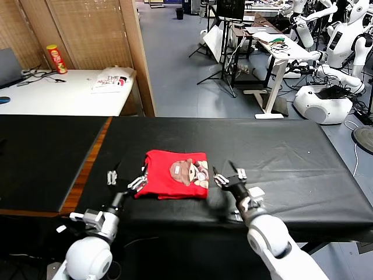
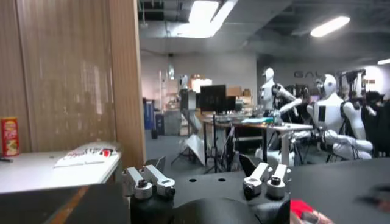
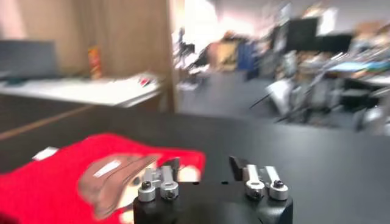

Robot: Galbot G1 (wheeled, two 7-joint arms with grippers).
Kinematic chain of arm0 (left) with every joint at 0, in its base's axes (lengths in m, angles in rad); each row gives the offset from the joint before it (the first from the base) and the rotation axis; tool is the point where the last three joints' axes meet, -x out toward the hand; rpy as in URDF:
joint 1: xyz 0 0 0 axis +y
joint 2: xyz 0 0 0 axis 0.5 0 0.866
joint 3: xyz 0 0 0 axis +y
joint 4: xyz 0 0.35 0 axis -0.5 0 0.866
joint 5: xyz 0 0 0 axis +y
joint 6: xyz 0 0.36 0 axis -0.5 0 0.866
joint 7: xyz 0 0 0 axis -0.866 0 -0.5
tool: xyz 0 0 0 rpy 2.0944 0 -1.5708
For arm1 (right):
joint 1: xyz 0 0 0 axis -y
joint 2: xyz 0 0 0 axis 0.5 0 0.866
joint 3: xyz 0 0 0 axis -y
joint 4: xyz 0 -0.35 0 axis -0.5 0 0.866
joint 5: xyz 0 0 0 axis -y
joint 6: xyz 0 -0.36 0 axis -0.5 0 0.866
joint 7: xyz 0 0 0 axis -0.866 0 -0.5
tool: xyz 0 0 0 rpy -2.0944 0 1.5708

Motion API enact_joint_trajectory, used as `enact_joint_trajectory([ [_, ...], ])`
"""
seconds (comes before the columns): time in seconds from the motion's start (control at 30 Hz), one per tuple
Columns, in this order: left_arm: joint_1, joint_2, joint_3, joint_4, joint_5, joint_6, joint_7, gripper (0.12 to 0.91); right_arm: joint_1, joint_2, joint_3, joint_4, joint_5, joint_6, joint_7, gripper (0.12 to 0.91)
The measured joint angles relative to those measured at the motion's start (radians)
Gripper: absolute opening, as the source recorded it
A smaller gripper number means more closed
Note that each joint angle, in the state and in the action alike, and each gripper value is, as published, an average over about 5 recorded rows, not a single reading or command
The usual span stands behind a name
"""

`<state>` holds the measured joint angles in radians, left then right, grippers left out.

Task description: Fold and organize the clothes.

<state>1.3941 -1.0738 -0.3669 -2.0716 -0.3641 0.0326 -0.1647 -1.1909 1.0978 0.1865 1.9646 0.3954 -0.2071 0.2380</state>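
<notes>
Hovering just off the right-hand edge of the folded shirt, the right gripper (image 1: 228,174) stands with its two fingers spread apart and nothing between them; from its own wrist camera the jaws frame bare black tabletop with the red cloth lying just beyond one finger; the left gripper (image 1: 123,181) waits at the opposite side, fingers likewise wide apart and empty, one finger right at the shirt's near left corner and the other out over the black surface; between the two lies the red T-shirt (image 1: 164,172), folded into a compact rectangle with its brown-and-white cartoon print (image 1: 190,172) facing up and a small white tag on the print; it sits flat on the black table (image 1: 280,157), toward the near edge and a little left of centre; both forearms reach in from the near side, the left pale and rounded, the right likewise; farther back a white table (image 1: 64,96) carries a red and yellow canister (image 1: 56,58) and some papers, beside a wooden partition (image 1: 137,52); white robots (image 1: 338,35) stand in the workshop behind.
</notes>
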Motion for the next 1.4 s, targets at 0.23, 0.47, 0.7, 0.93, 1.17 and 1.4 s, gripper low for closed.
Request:
enact_joint_trajectory([
  [0.23, 0.041, 0.028, -0.005, -0.039, -0.05, 0.1, -0.023, 0.798, -0.162, 0.008, 0.075, 0.099, -0.045, 0.017, 0.008, 0.798],
  [0.47, 0.108, 0.06, -0.016, -0.076, -0.045, 0.145, -0.054, 0.798, -0.284, 0.02, 0.131, 0.154, -0.053, 0.011, 0.086, 0.798],
  [0.7, 0.162, 0.09, -0.042, -0.1, -0.055, 0.15, -0.056, 0.798, -0.38, 0.032, 0.161, 0.191, -0.037, -0.002, 0.115, 0.798],
  [0.93, 0.173, 0.102, -0.049, -0.104, -0.058, 0.152, -0.057, 0.798, -0.453, 0.041, 0.182, 0.223, -0.027, -0.011, 0.119, 0.798],
  [1.17, 0.175, 0.098, -0.045, -0.096, -0.051, 0.152, -0.054, 0.798, -0.494, 0.045, 0.195, 0.241, -0.018, -0.024, 0.119, 0.798],
  [1.4, 0.175, 0.095, -0.046, -0.089, -0.052, 0.151, -0.054, 0.798, -0.505, 0.05, 0.194, 0.241, -0.018, -0.029, 0.116, 0.798],
])
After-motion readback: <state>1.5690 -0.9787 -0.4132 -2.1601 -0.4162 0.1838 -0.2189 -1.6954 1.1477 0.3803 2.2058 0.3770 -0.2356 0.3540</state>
